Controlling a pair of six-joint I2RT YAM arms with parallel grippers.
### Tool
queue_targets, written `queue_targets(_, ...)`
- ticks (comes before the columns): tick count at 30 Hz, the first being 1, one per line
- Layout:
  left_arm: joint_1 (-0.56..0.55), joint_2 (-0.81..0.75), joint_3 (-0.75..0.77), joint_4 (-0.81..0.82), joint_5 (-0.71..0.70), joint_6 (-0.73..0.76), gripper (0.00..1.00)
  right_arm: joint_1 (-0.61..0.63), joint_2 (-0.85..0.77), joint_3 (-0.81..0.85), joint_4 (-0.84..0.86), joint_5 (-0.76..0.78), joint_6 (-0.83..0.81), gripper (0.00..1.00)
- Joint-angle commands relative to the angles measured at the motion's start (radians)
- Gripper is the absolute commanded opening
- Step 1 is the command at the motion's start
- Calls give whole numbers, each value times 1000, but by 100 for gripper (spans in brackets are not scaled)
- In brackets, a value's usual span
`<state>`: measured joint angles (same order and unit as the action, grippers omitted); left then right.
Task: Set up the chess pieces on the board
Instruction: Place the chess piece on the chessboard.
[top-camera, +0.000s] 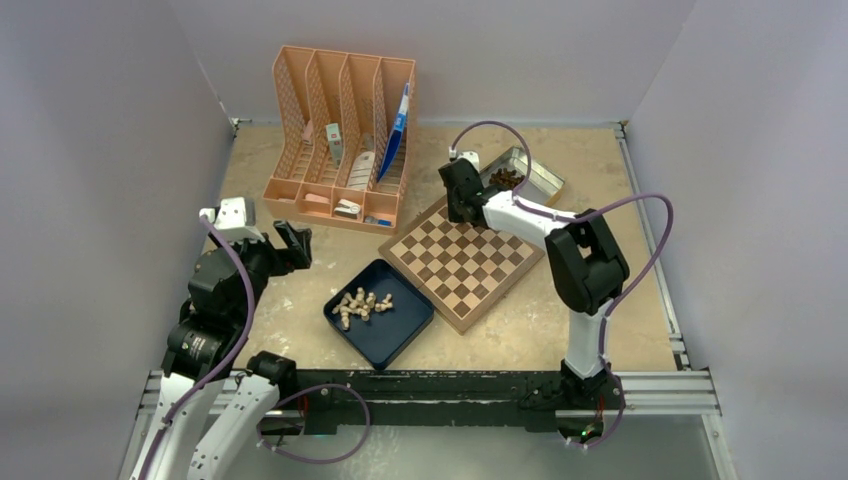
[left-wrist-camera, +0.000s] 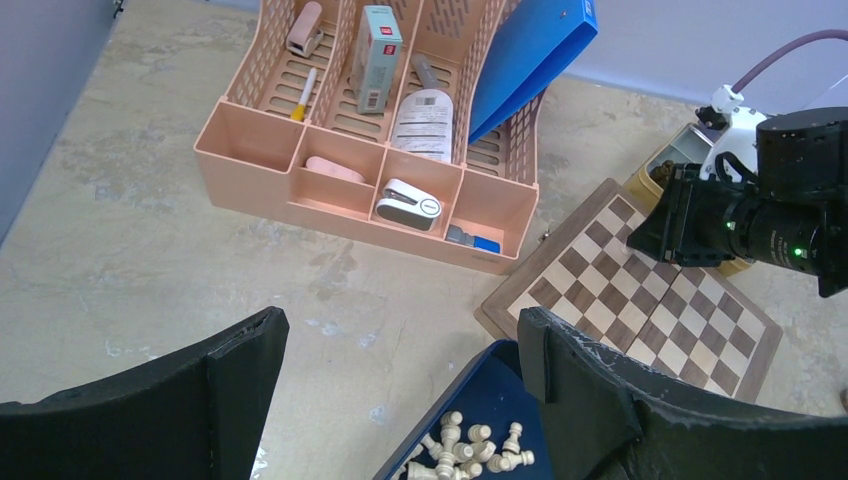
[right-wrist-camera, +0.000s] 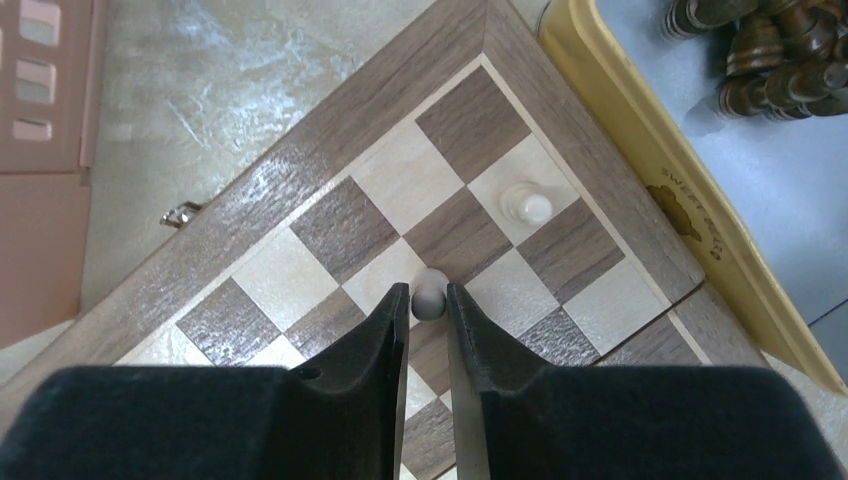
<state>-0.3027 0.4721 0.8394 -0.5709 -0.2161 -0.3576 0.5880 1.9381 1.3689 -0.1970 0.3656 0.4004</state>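
We log: right pincer (right-wrist-camera: 428, 305) narrow, clamped on a pale piece (right-wrist-camera: 429, 290) at the board (right-wrist-camera: 340, 225) far corner | second piece (right-wrist-camera: 526, 205) standing just beside | left pincer (left-wrist-camera: 400, 335) wide, holding nothing, over the left counter (left-wrist-camera: 130, 240) | loose pieces (top-camera: 360, 303) in blue tray (top-camera: 400, 335), near-left of board.

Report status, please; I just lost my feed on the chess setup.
Left gripper open, off the board. Right gripper shut on pale piece at board corner. Second piece stands nearby, apart. Nothing blocking.

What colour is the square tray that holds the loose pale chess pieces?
The tray is dark blue; the top external view shows it best.
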Motion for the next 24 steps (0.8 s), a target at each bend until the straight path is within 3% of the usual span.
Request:
queue_targets(1, -3, 0, 3, 30, 12, 0, 85, -16, -1, 72, 3, -2, 0, 23)
queue_targets(24, -3, 1, 2, 30, 12, 1, 85, -25, 9, 47, -7, -36, -4, 27)
